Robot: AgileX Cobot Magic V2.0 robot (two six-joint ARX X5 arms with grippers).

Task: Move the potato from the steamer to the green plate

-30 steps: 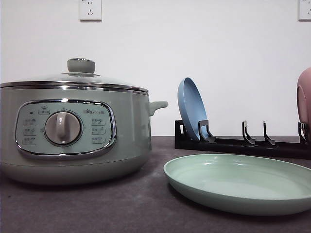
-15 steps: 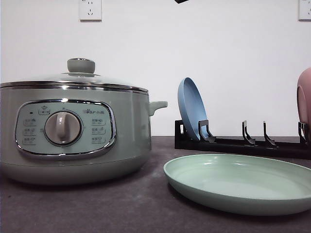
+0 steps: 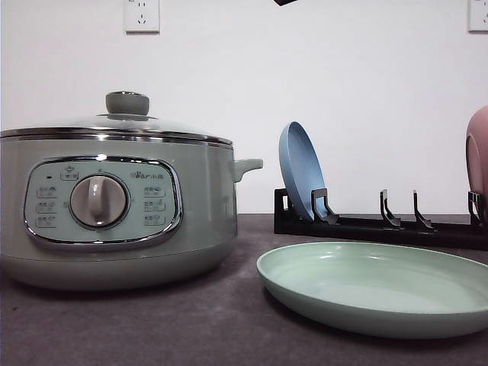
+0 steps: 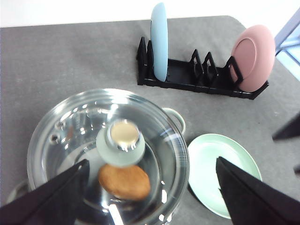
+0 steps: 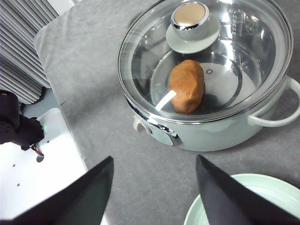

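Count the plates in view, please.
3: a pale mint-green round plate lying flat on the table beside the steamer, a blue plate upright at one end of the black rack, a pink plate at its other end.

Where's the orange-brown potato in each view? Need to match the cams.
Front view: not visible; the pale sage-green steamer wall blocks the inside.
Left wrist view: lumpy orange-brown potato inside the steamer, seen through the glass lid just beside the green lid knob.
Right wrist view: potato on the pot floor under the lid, near the knob.
Shared landmark: the lid knob.
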